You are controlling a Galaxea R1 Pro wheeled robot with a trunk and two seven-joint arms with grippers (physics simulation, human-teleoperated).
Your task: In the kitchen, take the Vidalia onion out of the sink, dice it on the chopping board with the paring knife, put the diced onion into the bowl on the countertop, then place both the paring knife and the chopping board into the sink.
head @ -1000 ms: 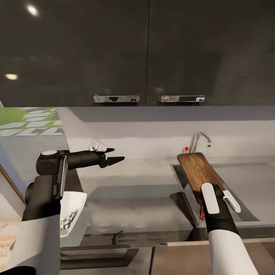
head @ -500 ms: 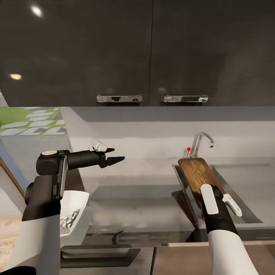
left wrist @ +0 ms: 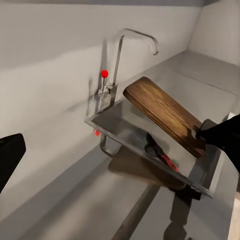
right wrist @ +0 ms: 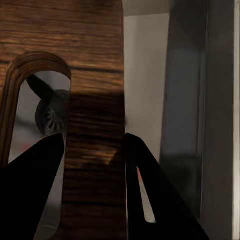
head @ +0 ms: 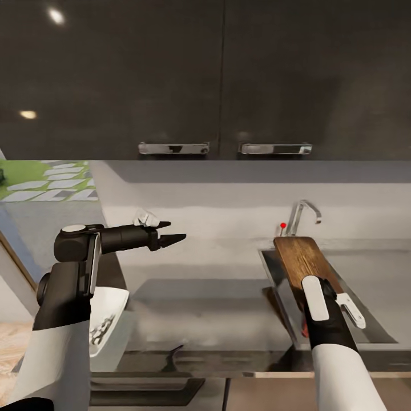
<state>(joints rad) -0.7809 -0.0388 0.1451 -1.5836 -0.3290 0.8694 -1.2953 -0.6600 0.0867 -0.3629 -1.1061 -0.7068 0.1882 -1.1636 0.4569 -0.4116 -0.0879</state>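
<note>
So I've got the board (head: 299,261) pinched at its slot end in the right gripper (head: 317,301), fingers closed down on the wood right next to the handle slot (right wrist: 30,125). The rest of it sticks out ahead of the gripper, tilted up, hanging over the sink (left wrist: 125,131) toward the tap (head: 301,214).

The knife (left wrist: 161,151) is already in the basin, lying under the board, pretty much below and just ahead of my grip.

Stuff I'm worried about:

- The grip is only on one end, so the whole length is a lever. If the pads slip, I'd guess the far end swings down and clips the sink rim or the tap.
- The far end looks close to the tap and its red knob (head: 282,225) in the head view. Pushing forward before lowering could knock it.
- The board looks about as long as the basin. If I drop it flat it may bridge the rim instead of going in, so it probably needs to go in angled.
- It'll land on the knife. Probably fine, but it could rock or slide off.

Left gripper (head: 171,231) is parked way off to the side over the counter (head: 200,308), fingers wide open, holding nothing. The bowl (head: 105,319) sits under that arm, well away from the action.
</note>
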